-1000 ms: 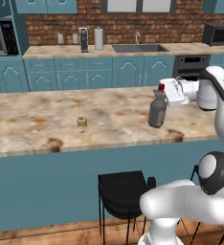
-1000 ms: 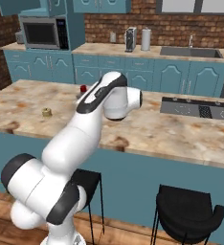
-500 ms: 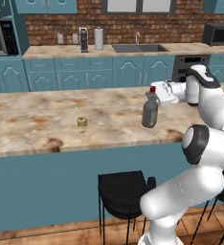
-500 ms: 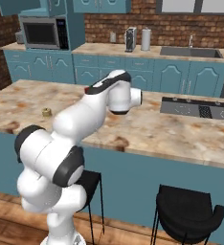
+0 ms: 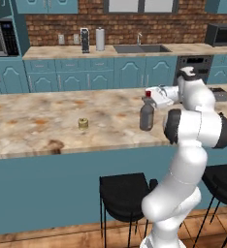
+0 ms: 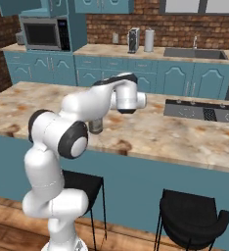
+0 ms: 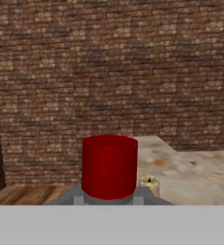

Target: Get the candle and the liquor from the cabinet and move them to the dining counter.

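The fingers are clamped on the neck of the liquor [image 5: 146, 114], just under its red cap [image 7: 109, 165], the gripper [image 5: 151, 97] holding it upright just above the dining counter [image 5: 33, 131]. The candle [image 5: 83, 123] sits well apart at nine o'clock of the bottle, open marble between them. Two black stools [image 5: 123, 193] stand below the counter's near edge at six o'clock.

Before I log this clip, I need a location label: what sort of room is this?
A home kitchen, apparently: a sink in the back counter, a microwave on the wall, and stools at the marble dining counter.
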